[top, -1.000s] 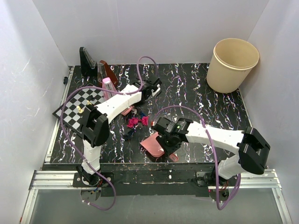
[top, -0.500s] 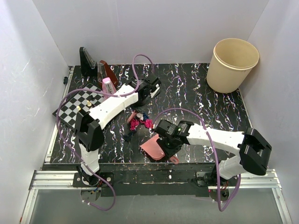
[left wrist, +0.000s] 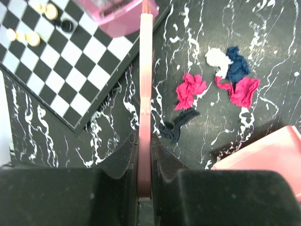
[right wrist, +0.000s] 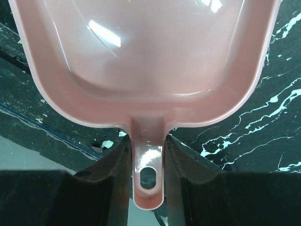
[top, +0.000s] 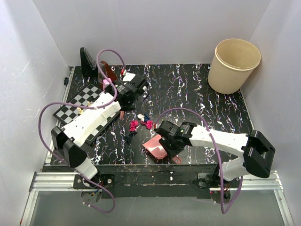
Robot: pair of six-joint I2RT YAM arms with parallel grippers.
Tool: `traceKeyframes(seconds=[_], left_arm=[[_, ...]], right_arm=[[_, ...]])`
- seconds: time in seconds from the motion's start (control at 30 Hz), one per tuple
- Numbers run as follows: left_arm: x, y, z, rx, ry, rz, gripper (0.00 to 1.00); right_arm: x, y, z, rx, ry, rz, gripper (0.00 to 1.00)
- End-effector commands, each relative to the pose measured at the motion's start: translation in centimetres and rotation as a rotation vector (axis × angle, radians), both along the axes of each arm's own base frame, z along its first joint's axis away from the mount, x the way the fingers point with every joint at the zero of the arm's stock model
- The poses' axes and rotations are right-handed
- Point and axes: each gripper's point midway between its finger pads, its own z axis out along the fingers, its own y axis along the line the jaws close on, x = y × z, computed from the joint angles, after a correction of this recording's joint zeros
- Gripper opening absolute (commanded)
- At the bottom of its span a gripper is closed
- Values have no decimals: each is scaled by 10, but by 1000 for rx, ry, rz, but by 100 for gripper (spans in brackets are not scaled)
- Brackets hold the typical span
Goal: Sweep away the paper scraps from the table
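Paper scraps lie loose on the marbled black table [top: 197, 94]: two magenta wads [top: 134, 125] [left wrist: 190, 89], a dark blue one [left wrist: 237, 68], a white one [left wrist: 216, 59] and a black one [left wrist: 176, 127]. My left gripper [top: 128, 96] [left wrist: 145, 141] is shut on a thin pink brush handle [left wrist: 146, 75], which runs down along the chessboard's edge, left of the scraps. My right gripper [top: 170, 145] [right wrist: 148, 155] is shut on the handle [right wrist: 148, 169] of the pink dustpan [top: 155, 147] [right wrist: 146, 56]. The pan rests on the table just right of the scraps.
A chessboard [top: 77, 106] [left wrist: 61, 61] with small pieces lies at the left, a pink translucent object [left wrist: 108, 9] on its corner. Dark stands [top: 88, 61] are at the back left, a beige bucket [top: 234, 65] at the back right. White walls enclose the table.
My left arm has swung left and back toward the chessboard, carrying the brush away from the scraps. The scraps have spread a little. The dustpan has barely moved.
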Motion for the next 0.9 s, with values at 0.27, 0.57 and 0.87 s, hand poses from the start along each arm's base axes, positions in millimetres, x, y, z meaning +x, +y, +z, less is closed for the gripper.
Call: traceKeyframes(seconds=[0.27, 0.57, 0.87], left_arm=[[-117, 56, -45, 38, 352, 277, 0], [-128, 47, -74, 73, 449, 284, 0], [-69, -26, -69, -172, 371, 231, 0]], right_arm=[[9, -7, 8, -21, -62, -45, 1], [9, -9, 6, -21, -70, -49, 1], [9, -12, 7, -23, -72, -50, 1]])
